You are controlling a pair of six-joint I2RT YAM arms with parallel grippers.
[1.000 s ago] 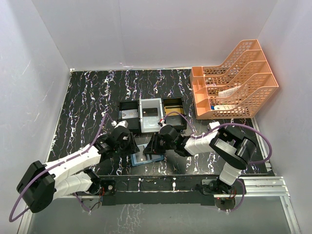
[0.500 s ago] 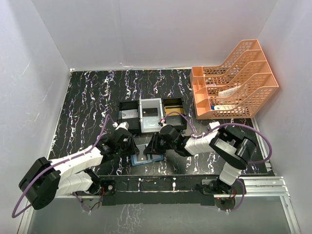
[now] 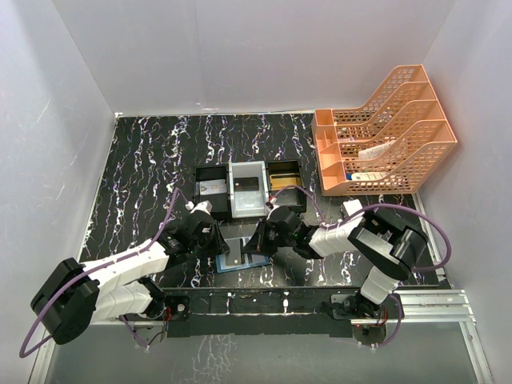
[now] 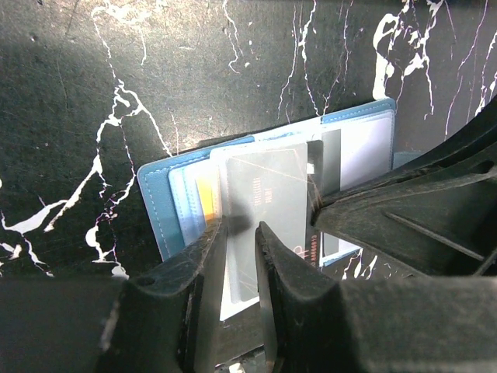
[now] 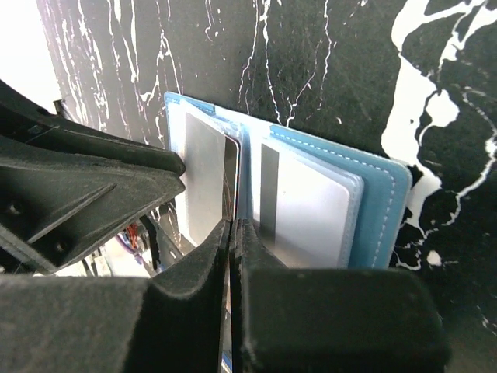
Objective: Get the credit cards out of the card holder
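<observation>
The blue card holder (image 3: 240, 258) lies open on the black marbled table, between the two grippers. In the left wrist view the card holder (image 4: 167, 210) shows a silver-grey credit card (image 4: 268, 190) sticking out of its pocket, a gold-tan card (image 4: 206, 203) behind it and a dark card (image 4: 331, 159) to the right. My left gripper (image 4: 239, 233) is narrowly open over the silver-grey card, its fingers straddling the card's face. My right gripper (image 5: 231, 227) is shut at the holder's fold (image 5: 247, 175), with the dark card's edge (image 5: 231, 175) running into its tips. A white card (image 5: 311, 202) sits in the right pocket.
A black-and-white three-compartment tray (image 3: 248, 170) stands just behind the holder with cards in it. An orange file rack (image 3: 384, 132) fills the back right corner. White walls close in the table on three sides. The two grippers (image 3: 212, 238) (image 3: 262, 240) nearly touch.
My left gripper moved down a little. My right gripper shifted slightly right at the holder's fold. The holder stays in place.
</observation>
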